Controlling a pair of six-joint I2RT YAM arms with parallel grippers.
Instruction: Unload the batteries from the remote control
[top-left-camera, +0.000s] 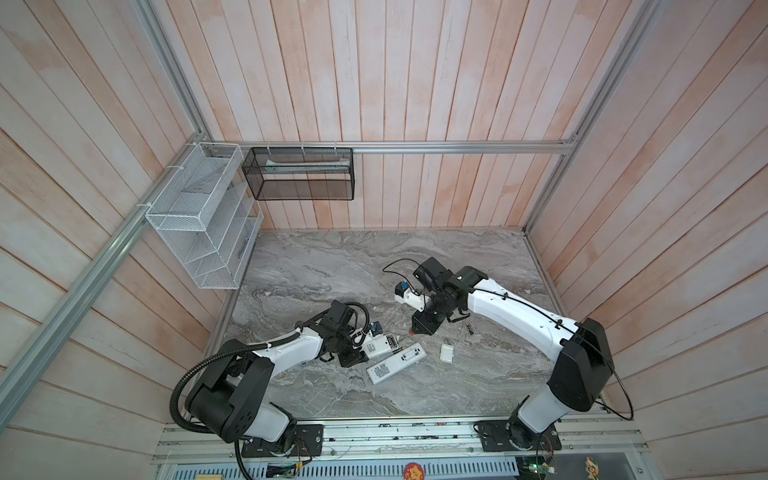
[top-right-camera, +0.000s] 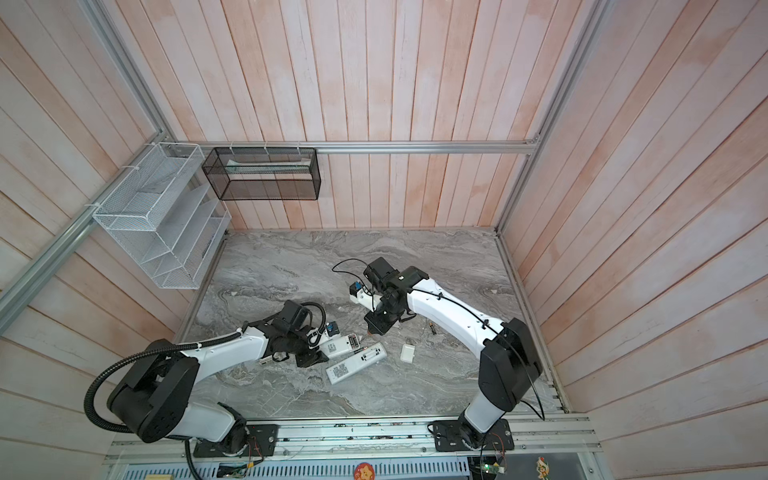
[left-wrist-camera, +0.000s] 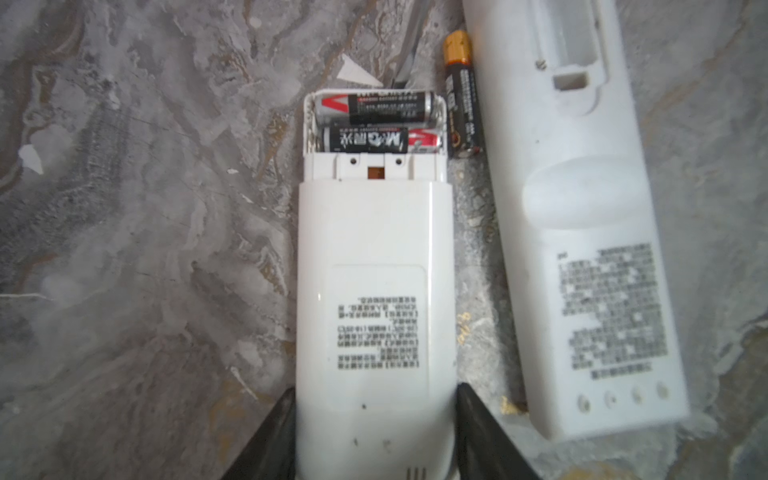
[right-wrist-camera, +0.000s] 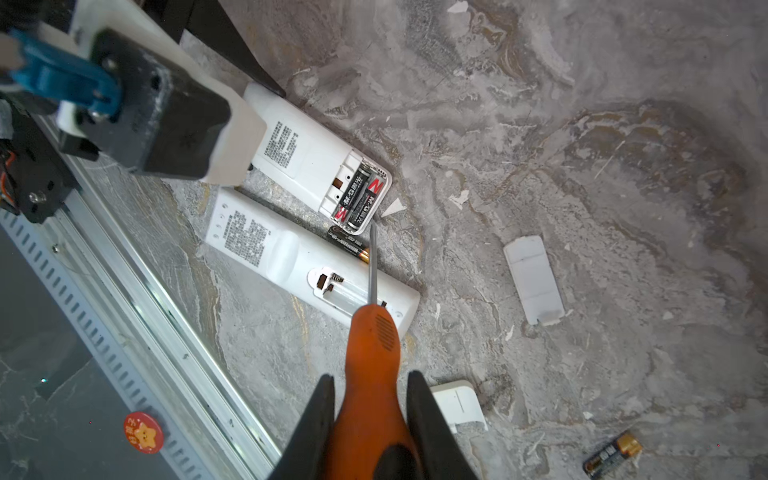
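My left gripper (left-wrist-camera: 374, 399) is shut on the sides of a short white remote control (left-wrist-camera: 374, 270), which lies face down on the marble table. Its compartment is open, and two batteries (left-wrist-camera: 374, 108) lie side by side in it. A longer remote (left-wrist-camera: 582, 216) lies beside it with an empty compartment. One loose battery (left-wrist-camera: 461, 95) rests between the two remotes. Another battery (right-wrist-camera: 613, 455) lies apart on the table. My right gripper (right-wrist-camera: 371, 376) is shut on an orange-handled screwdriver (right-wrist-camera: 374, 345). Its tip hangs just off the short remote's open end.
Two white covers (right-wrist-camera: 534, 280) (right-wrist-camera: 457, 403) lie on the table to the right of the remotes. An aluminium rail (right-wrist-camera: 137, 316) runs along the front edge. A white wire basket (top-left-camera: 199, 216) and a black one (top-left-camera: 299, 174) hang on the walls at the back left.
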